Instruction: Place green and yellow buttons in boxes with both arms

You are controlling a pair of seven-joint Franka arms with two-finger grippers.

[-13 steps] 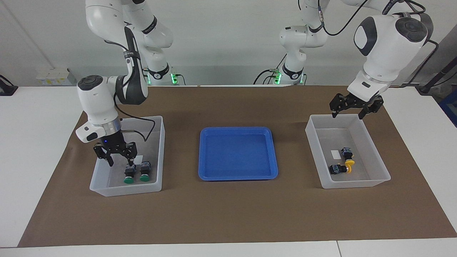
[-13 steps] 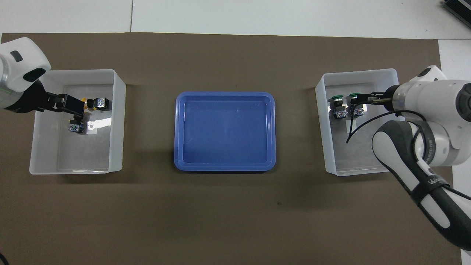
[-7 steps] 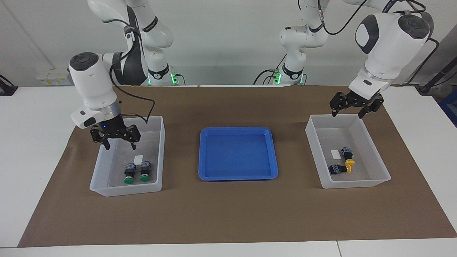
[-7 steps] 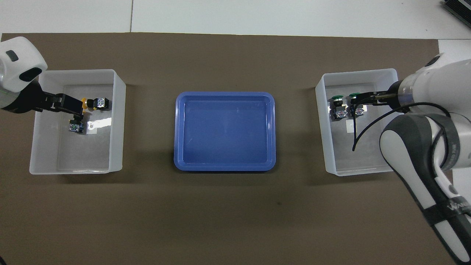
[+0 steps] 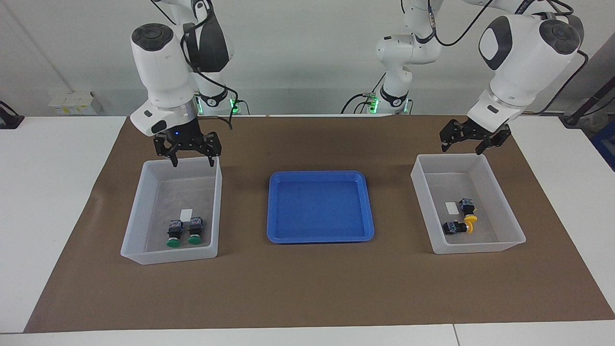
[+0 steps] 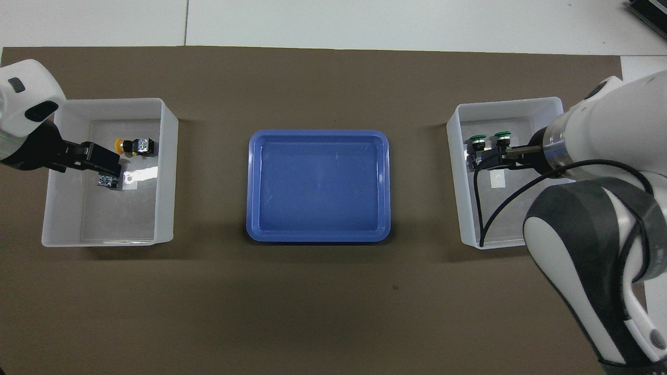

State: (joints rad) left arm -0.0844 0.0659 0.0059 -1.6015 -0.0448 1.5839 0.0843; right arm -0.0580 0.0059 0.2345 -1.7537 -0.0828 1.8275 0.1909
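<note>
1. White surface [image 5: 57,202] with a brown mat [image 5: 307,288] across it; pale wall at the robots' end.
2. Blue tray [image 5: 320,238] at the mat's middle, between two translucent boxes.
3. Box at the right arm's end [image 5: 139,211]: two green buttons [image 5: 181,231] lie side by side on its floor, in the part farther from the robots, caps pointing away from them. A white label [image 5: 185,214] is just nearer the robots.
4. Box at the left arm's end [image 5: 504,211]: two yellow buttons [image 5: 462,220], close together, beside a white label [image 5: 451,207].
5. Right pincer [image 5: 187,154]: spread, holding nothing, raised over its box.
6. Left pincer [image 5: 470,144]: spread, holding nothing, raised over its own box.
</note>
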